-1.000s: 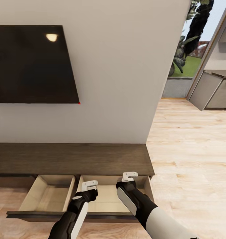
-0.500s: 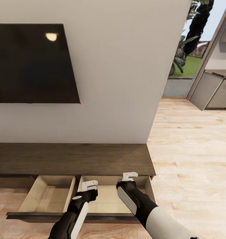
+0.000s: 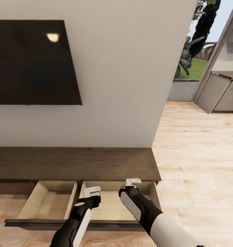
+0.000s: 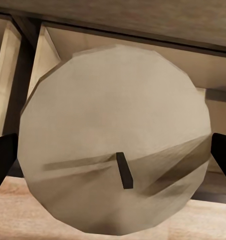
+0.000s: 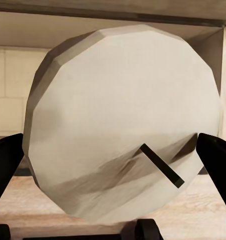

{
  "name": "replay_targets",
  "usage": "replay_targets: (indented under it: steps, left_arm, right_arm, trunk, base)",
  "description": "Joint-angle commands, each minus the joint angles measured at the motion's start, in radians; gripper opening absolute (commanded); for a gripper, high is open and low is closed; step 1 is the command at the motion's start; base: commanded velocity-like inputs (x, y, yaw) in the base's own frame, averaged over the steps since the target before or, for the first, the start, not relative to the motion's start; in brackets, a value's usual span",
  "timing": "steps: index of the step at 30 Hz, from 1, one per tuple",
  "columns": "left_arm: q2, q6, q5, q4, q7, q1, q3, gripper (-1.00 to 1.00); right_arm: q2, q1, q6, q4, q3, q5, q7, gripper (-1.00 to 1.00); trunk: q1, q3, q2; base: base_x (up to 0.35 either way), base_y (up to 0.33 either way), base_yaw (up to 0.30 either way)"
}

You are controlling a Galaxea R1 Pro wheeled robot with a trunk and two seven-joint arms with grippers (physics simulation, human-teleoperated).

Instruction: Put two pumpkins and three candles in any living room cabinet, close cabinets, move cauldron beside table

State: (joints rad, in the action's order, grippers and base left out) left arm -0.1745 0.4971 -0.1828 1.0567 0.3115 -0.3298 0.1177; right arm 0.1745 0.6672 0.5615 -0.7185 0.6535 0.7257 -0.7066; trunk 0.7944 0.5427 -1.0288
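Observation:
The long dark brown cabinet (image 3: 75,164) runs along the wall with two pale-lined drawers pulled out. The left drawer (image 3: 48,204) and the right drawer (image 3: 111,207) both look bare inside. Both my arms reach over the right drawer. My left gripper (image 3: 92,192) is shut on an off-white candle (image 4: 113,100), whose round top and dark wick face the left wrist camera between the two dark fingers. My right gripper (image 3: 133,182) is shut on a second off-white candle (image 5: 122,100), held the same way. Pumpkins, cauldron and table are out of view.
A black TV (image 3: 31,61) hangs on the white wall above the cabinet. Light wooden floor (image 3: 198,164) stretches to the right toward grey kitchen cupboards (image 3: 222,92) and a glass door with greenery (image 3: 195,44) behind it. The pulled-out drawer fronts stand close before me.
The whole head view has shifted slightly, so the camera moved a little closer. Both grippers stay over the right drawer, each holding its candle.

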Motion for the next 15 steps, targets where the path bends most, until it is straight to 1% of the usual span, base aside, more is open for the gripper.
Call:
replay_targets:
  steps: [1, 15]
  left_arm:
    - [0.0, 0.0, 0.0, 0.0, 0.0, 0.0, 0.0, -1.0]
    - [0.0, 0.0, 0.0, 0.0, -0.002, 0.0, -0.001, -1.0]
  right_arm:
    - [0.0, 0.0, 0.0, 0.0, 0.0, 0.0, 0.0, -1.0]
    - [0.0, 0.0, -0.003, -0.015, 0.0, 0.0, -0.001, -1.0]
  trunk:
    - [0.004, 0.003, -0.007]
    - [0.058, 0.047, -0.105]
  base:
    - [0.0, 0.0, 0.0]
    - [0.0, 0.0, 0.0]
